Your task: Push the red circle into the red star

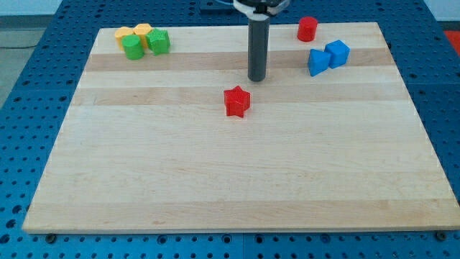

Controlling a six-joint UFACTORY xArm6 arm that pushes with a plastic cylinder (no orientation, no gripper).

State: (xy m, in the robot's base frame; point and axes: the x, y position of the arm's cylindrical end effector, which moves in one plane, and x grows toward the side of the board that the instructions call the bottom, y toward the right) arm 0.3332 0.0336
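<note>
The red circle [307,28] stands near the view's top edge of the wooden board, right of centre. The red star [236,101] lies near the board's middle, a little above centre. My tip [257,78] is the lower end of the dark rod, just above and to the right of the red star, with a small gap between them. The red circle is well off to the upper right of my tip. Nothing touches my tip.
Two blue blocks [328,57] sit together at the view's upper right, below the red circle. Two yellow blocks [134,34] and two green blocks [146,44] cluster at the upper left. The wooden board [237,180] lies on a blue perforated table.
</note>
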